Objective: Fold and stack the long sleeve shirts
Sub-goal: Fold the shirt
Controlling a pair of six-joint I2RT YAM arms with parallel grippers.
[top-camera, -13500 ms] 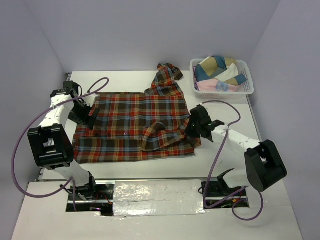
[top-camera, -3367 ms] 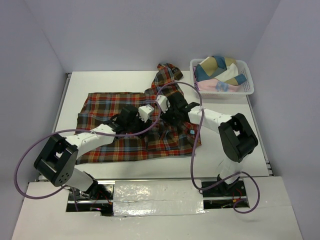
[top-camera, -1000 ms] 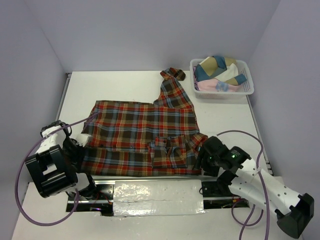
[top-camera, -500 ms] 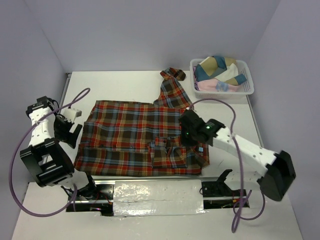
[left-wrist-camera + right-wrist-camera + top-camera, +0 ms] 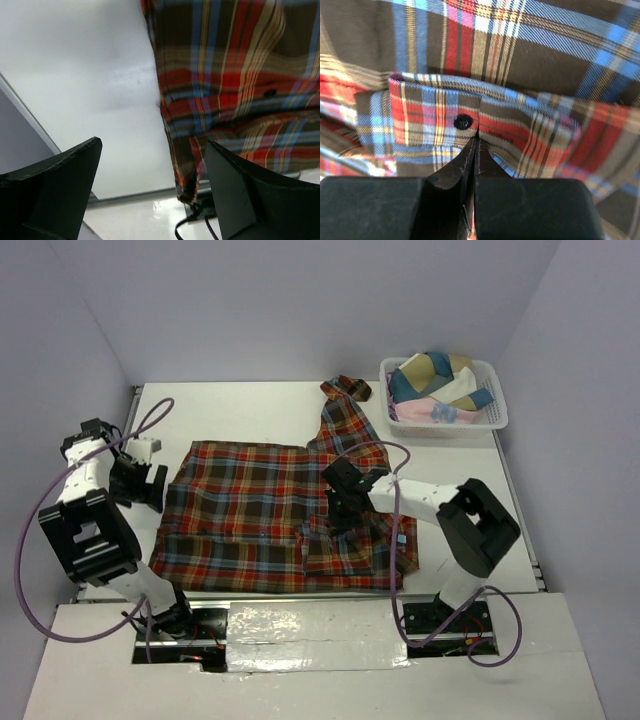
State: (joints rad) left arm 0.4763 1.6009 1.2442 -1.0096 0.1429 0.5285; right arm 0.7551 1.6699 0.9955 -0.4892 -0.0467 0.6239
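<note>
The plaid flannel long sleeve shirt [image 5: 270, 505] lies spread flat on the white table, one sleeve [image 5: 345, 405] stretched toward the back. A buttoned cuff [image 5: 440, 122] lies folded onto its body. My left gripper [image 5: 140, 482] is open just off the shirt's left edge; in the left wrist view [image 5: 155, 192] that shirt edge [image 5: 182, 160] shows between the spread fingers. My right gripper [image 5: 340, 508] is shut, its tips [image 5: 476, 142] resting on the cuff just below a black button [image 5: 463, 121]. I see no cloth between its fingers.
A white slotted basket [image 5: 497, 420] at the back right holds folded cloth in blue, tan and pink. The table's left rail [image 5: 125, 440] runs close beside my left arm. The near table edge [image 5: 300, 598] lies just below the shirt's hem.
My right arm has swung left from the shirt's right part to the folded cuff near its middle. My left gripper has shifted slightly toward the shirt's left edge. The shirt lies as before.
</note>
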